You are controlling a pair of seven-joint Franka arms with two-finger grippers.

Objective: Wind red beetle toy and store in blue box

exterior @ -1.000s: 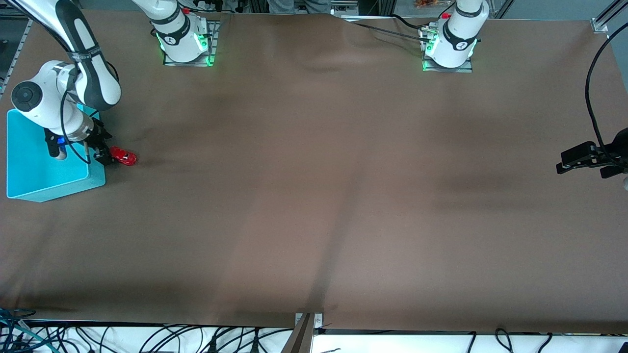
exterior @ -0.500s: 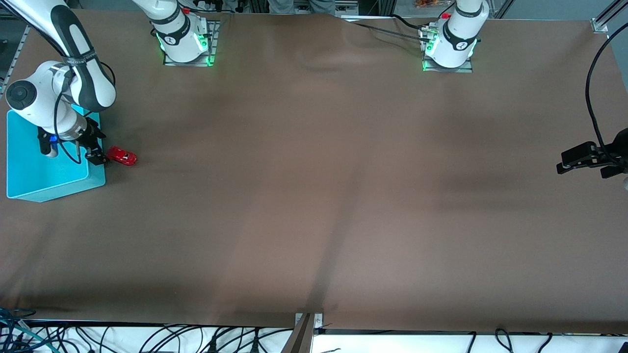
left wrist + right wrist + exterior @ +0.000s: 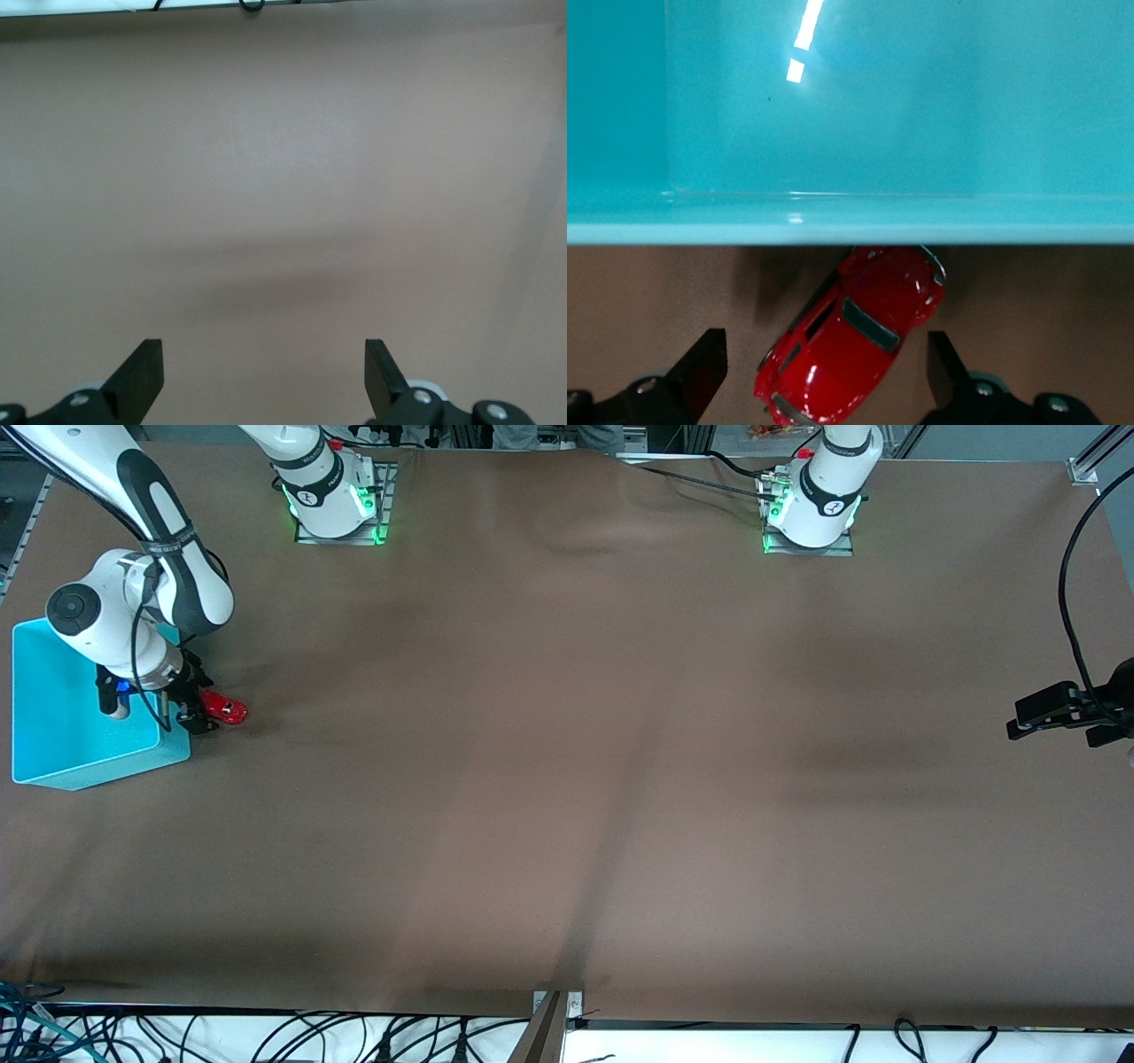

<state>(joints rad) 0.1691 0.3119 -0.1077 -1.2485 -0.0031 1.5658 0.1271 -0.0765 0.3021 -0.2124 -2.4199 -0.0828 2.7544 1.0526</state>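
just outside the blue box (image 3: 53,766) wall on the tabletop (image 3: 567,779), the red beetle toy (image 3: 855,341) sits skewed between the right tool (image 3: 824,372)'s wide fingers, so closing may pinch it crooked or jam the wall, while the left tool (image 3: 264,376) waits wide.

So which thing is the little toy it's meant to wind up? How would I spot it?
Find the bright blue box at the right arm's end of the brown table. The red beetle toy sits on the table right against the box's outer wall, between the open fingers of the right pincer. It is the only glossy red thing there, tiny and car-shaped.
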